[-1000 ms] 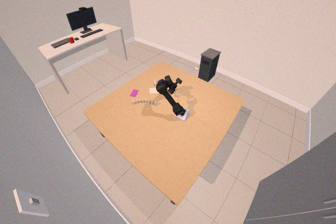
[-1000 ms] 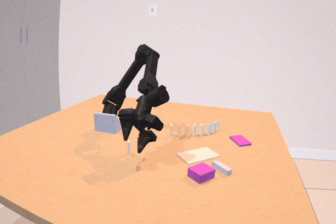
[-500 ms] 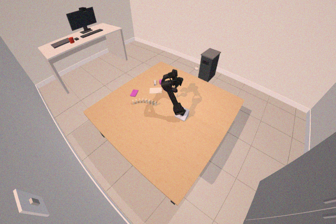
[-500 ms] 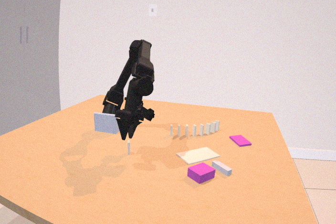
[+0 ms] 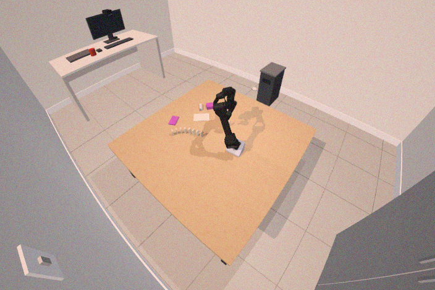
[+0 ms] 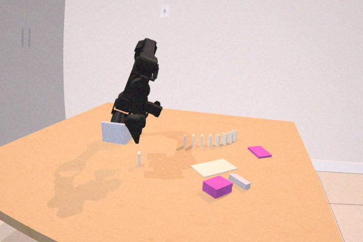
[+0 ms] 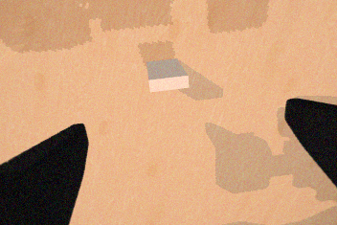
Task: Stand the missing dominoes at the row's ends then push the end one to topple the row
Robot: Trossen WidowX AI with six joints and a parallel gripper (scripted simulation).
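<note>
Several thin white dominoes [image 5: 185,130] [image 6: 210,141] stand upright in a curved row. One more white domino [image 6: 139,159] [image 7: 168,70] stands upright by itself, well apart from the row, towards the front left in the exterior view. My gripper [image 7: 188,121] is open and empty, its fingers pointing down above the table. In the wrist view the lone domino shows beyond the fingertips, between them sideways, and no finger touches it. In the top view the arm hides the fingers. The fingers are clear of the row.
A cream flat sheet [image 5: 201,117] [image 6: 214,167], a magenta block [image 6: 217,187], a pale grey bar [image 6: 239,181] and a flat magenta piece [image 5: 173,120] [image 6: 259,151] lie on the table [image 5: 224,191]. The arm's pale base [image 6: 113,133] stands left of the row in the exterior view.
</note>
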